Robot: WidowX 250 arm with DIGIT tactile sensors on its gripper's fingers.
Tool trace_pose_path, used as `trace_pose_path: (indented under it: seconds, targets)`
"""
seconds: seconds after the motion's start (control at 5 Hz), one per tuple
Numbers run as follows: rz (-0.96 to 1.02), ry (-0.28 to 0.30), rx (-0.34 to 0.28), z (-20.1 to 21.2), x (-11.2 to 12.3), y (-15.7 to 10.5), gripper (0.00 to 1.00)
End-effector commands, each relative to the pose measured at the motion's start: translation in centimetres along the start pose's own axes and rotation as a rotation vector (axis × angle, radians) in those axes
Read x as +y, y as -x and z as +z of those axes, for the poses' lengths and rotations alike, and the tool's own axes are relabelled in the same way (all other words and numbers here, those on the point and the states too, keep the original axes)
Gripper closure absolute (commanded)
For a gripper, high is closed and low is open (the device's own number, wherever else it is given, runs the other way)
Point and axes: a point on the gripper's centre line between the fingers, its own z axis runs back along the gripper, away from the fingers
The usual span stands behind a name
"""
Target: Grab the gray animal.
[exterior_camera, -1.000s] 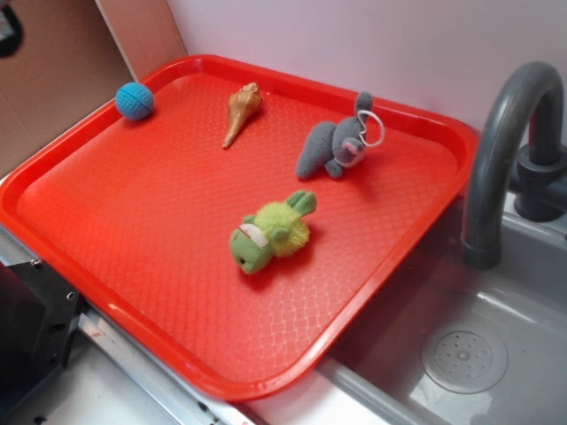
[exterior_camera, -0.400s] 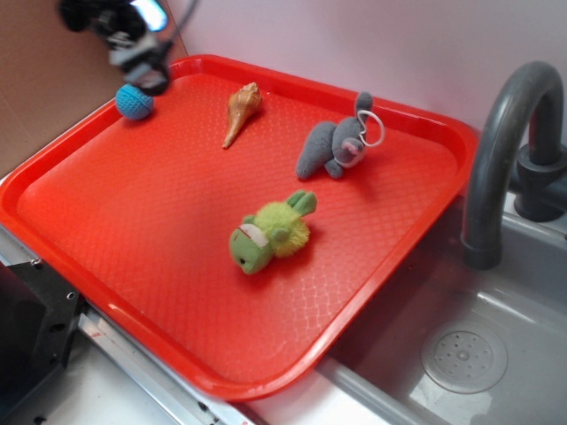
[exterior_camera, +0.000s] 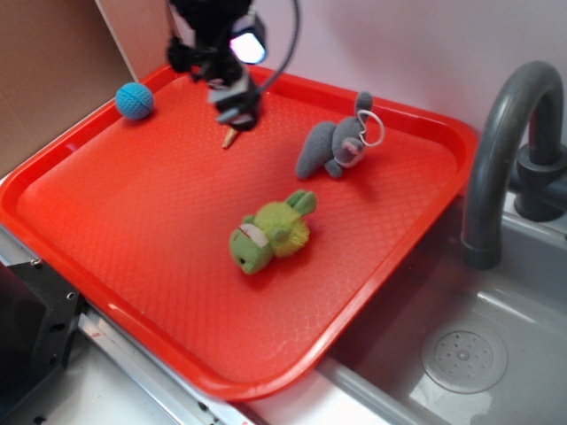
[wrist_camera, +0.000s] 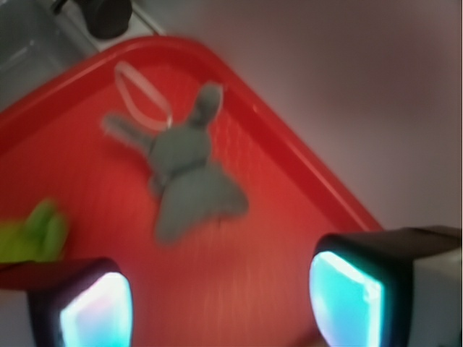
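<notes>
Wrist view: I see gripper [wrist_camera: 221, 293] spread, empty, gray bunny [wrist_camera: 184, 170] ahead. Risk: my descent drifts near-left, grabs green frog [wrist_camera: 32, 231] instead.

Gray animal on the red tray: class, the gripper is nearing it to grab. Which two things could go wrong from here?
1. The gripper hangs open above the shell, apart from the gray animal; closing here would likely miss it or take the shell.
2. The white ring lies loose by the animal's head; a finger might catch it and drag the toy toward the tray rim.
</notes>
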Motion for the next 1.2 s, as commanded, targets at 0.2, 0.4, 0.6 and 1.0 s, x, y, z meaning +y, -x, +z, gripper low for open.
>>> trace_pose_path:
  seconds: [0.2, 0.4, 0.6, 1.0]
  targets:
    - [-0.124, 0.190, -0.043, -5.3, -1.0, -6.0, 0.00]
    - [-0.173, 0.246, -0.062, -5.9, -1.8, -5.9, 0.00]
    - [-0.205, 0.261, -0.060, -5.5, -2.5, -5.3, 0.00]
    - [-0.135, 0.228, -0.018, -6.7, -2.6, -4.7, 1.00]
